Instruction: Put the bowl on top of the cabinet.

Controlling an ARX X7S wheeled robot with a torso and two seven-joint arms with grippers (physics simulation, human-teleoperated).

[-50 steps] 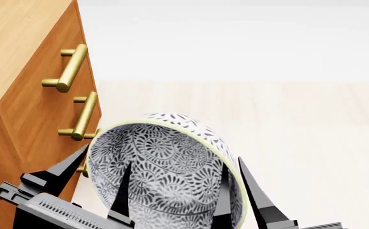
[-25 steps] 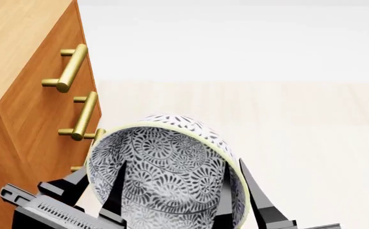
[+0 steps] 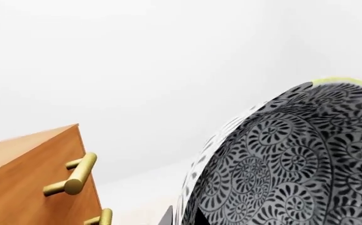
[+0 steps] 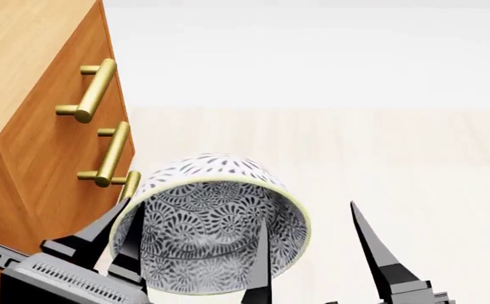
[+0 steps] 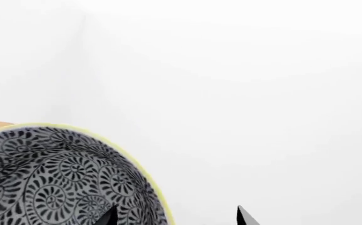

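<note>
at the near edge of the head view, the left gripper (image 4: pixel 113 244) straddles the rim of the bowl (image 4: pixel 211 228), one finger outside the wall and one inside, apparently clamped on it. beside it the right gripper (image 4: pixel 312 253) stands spread – its inner finger crosses in front of the bowl's mouth while the outer one stands well clear to the side, closed on nothing that can be seen. whether the inner finger touches the ceramic cannot be told.

the bowl hangs tipped, mouth toward the camera and its patterned underside turned up, held in the air in front of the drawers of the cabinet (image 4: pixel 33 126). it sits below the level of the cabinet top (image 4: pixel 16 57), close to the lowest of the brass handles (image 4: pixel 92 92).

judged from its look, the bowl is glazed ceramic: rigid, fairly heavy for its size, slick under hard fingers and liable to chip if it knocks the wood or drops. a pinch across the rim wall is the only real purchase – a one-sided hold on a tilted bowl invites it to swing or slip, so a second grip on the opposite rim would steady it.

beyond the cabinet lie the pale floor (image 4: pixel 380 158) and a white backdrop.
</note>
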